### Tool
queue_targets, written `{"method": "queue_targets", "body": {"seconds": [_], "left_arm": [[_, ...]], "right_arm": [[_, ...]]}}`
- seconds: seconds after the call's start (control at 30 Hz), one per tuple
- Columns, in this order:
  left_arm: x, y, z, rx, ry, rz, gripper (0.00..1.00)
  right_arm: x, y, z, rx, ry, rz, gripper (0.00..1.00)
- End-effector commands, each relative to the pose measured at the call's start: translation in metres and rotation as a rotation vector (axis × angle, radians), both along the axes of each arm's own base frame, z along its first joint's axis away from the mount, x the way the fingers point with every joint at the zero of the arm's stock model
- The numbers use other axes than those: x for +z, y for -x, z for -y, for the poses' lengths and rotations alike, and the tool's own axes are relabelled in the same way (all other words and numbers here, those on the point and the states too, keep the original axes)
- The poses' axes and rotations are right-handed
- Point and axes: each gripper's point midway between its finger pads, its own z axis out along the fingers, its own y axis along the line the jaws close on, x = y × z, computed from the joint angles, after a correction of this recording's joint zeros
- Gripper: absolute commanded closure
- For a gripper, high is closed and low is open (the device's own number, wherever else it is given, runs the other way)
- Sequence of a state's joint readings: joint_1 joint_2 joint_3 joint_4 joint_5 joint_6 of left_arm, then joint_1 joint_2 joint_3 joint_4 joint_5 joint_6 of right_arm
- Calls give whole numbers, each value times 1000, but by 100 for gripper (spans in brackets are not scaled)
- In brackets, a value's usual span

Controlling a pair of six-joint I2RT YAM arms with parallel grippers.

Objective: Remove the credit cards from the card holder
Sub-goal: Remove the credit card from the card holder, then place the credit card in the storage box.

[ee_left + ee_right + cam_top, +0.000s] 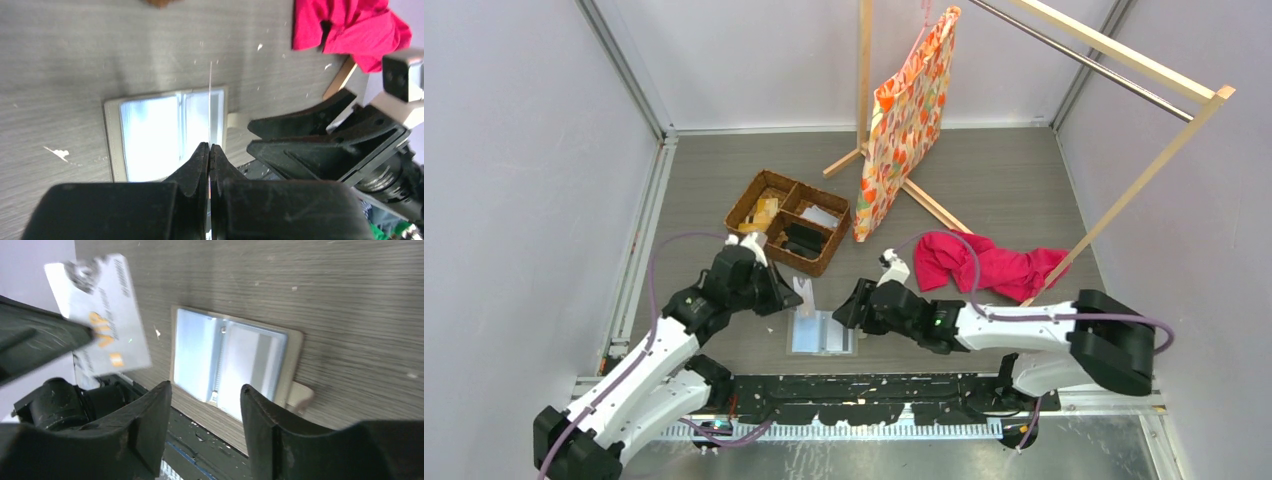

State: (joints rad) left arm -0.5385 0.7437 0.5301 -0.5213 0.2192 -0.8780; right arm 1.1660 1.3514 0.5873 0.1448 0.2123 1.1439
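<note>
One card (100,315) is shown out of its sleeve, clamped upright between the closed fingers of the left gripper (209,147) and held clear above the tabletop (724,170). In the left wrist view it is seen edge-on as a thin pale line. Behind this gripper, farther from the arms, a divided wicker basket (746,195) is placed. Just to the right of the held card, the card holder (821,332) is laid open and flat with its pale blue sleeves facing up. It is set close to the near edge of the tabletop, just ahead of the black rail (874,395) at the arm bases. The right gripper (206,390) is poised over the holder's right side with its fingers apart and nothing between them. Farther right, a red cloth (989,265) is heaped beside the foot of a wooden rack (1124,199).

Progress is judged as partial: one card is extracted but not yet set down. A paler patch in one sleeve may be a further card, though this cannot be settled. Bare tabletop is available left of the holder, and between holder and cloth, for laying cards down. Room is tightest over the holder itself, where the two grippers are crowded together, and toward the near edge, where little margin is left.
</note>
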Motion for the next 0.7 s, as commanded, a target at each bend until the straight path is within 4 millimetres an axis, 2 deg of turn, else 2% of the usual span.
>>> {"method": "queue_targets", "body": {"seconds": [0.0, 0.17, 0.3, 0.43, 0.57, 0.67], "left_arm": [[35, -36, -12, 68, -110, 96, 99], [62, -92, -7, 146, -168, 117, 99], [73, -146, -2, 246, -108, 147, 99], [76, -192, 0, 338, -43, 161, 99], [76, -227, 4, 436, 19, 204, 99], [71, -237, 9, 473, 74, 209, 99]], "right_arm": [[2, -13, 47, -147, 94, 70, 39], [14, -17, 87, -249, 137, 111, 34], [22, -17, 112, -303, 155, 133, 32], [27, -16, 128, -338, 161, 140, 32], [30, -15, 136, -362, 150, 135, 32], [30, -14, 139, -371, 146, 130, 32]]}}
